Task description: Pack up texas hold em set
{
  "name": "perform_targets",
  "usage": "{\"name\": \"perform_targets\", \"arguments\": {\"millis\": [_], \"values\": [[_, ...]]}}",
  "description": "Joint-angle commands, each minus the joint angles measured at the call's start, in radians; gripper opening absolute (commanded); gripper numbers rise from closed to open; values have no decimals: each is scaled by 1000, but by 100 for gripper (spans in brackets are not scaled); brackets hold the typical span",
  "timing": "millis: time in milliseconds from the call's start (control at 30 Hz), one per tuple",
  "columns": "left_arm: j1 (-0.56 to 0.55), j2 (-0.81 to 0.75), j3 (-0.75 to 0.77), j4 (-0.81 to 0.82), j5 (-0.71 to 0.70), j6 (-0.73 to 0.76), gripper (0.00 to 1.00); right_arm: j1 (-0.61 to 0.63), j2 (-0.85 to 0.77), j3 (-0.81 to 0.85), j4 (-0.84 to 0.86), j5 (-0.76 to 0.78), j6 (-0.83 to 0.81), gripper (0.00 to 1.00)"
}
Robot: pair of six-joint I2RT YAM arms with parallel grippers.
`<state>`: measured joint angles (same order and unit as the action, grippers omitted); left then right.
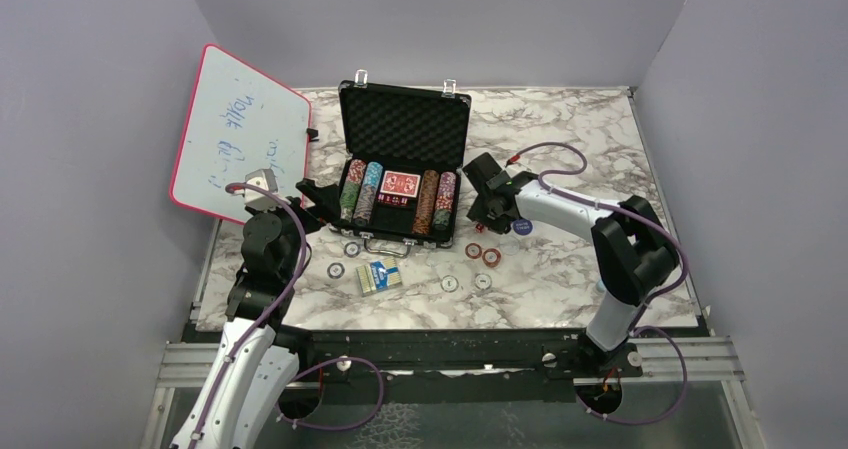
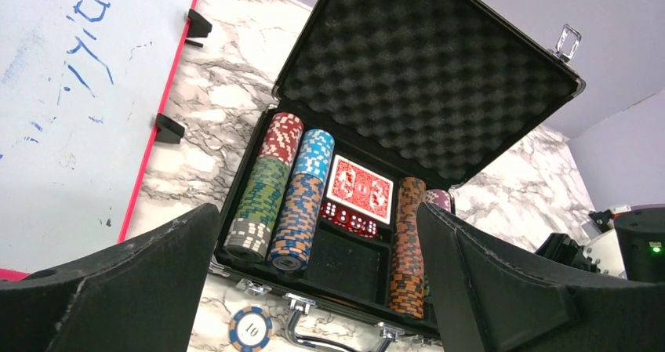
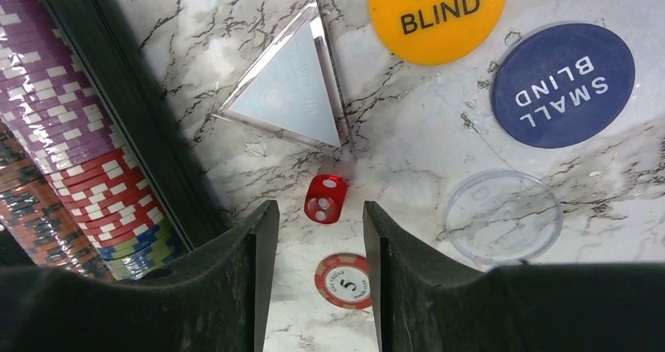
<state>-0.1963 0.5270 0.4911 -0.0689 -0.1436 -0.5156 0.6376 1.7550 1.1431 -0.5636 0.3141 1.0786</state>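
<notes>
Briefcase point(image 1: 405, 159) open mid-table, chips point(image 1: 365, 191) racked; my left gripper point(image 2: 317, 219) gapes wide before it. Right gripper point(image 3: 314, 215), narrowly parted, brackets the red die point(image 3: 325, 198) just beside the briefcase: light, hard, probably slippery; I'd pinch its flat faces

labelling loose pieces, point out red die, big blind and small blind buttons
red die point(image 3: 325, 198), right wrist view, centre
big blind button point(image 3: 437, 7), right wrist view, orange face
small blind button point(image 3: 562, 85), right wrist view, blue face
</notes>
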Motion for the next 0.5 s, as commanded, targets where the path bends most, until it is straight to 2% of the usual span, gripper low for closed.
{"name": "perform_targets", "arguments": {"millis": [0, 200, 333, 467], "values": [[6, -16, -14, 19, 12, -3, 99, 4, 29, 14, -18, 37, 36, 46], [6, -18, -14, 18, 7, -4, 99, 5, 79, 40, -23, 28, 12, 40], [6, -19, -14, 17, 7, -5, 99, 5, 85, 40, -11, 25, -13, 26], [6, -18, -14, 18, 7, -5, 99, 5, 63, 41, 11, 13, -60, 19]]}}
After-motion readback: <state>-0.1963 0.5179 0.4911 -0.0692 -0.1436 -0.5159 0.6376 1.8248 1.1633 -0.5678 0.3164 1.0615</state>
